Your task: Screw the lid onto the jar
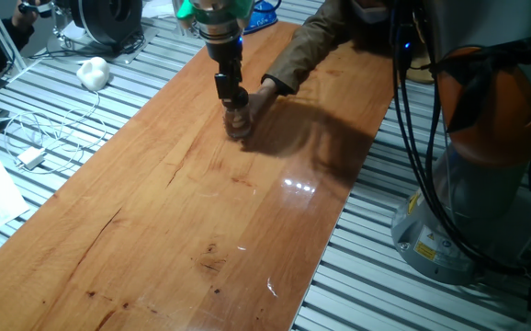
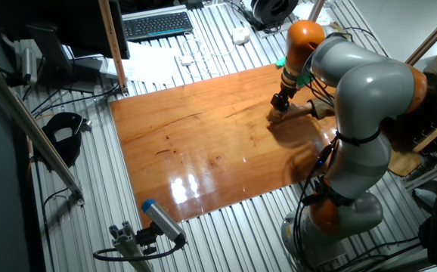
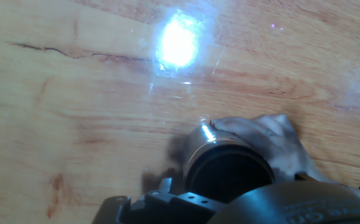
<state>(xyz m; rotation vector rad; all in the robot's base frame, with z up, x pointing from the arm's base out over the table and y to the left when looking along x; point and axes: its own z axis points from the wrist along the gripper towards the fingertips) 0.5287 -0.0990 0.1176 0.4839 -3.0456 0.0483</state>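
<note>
Black lid [image 3: 228, 176] sits on the jar [image 1: 239, 124] near the tabletop [image 1: 183, 211]'s far edge, a person's hand [image 1: 261, 99] steadying it. Fingers [image 1: 231, 96] look open above the lid, so it's seated; judging by that, tightening is left.

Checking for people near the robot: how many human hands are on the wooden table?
1. A hand rests beside the jar under the claw, reaching in from the far side. Others may be hidden.
</note>
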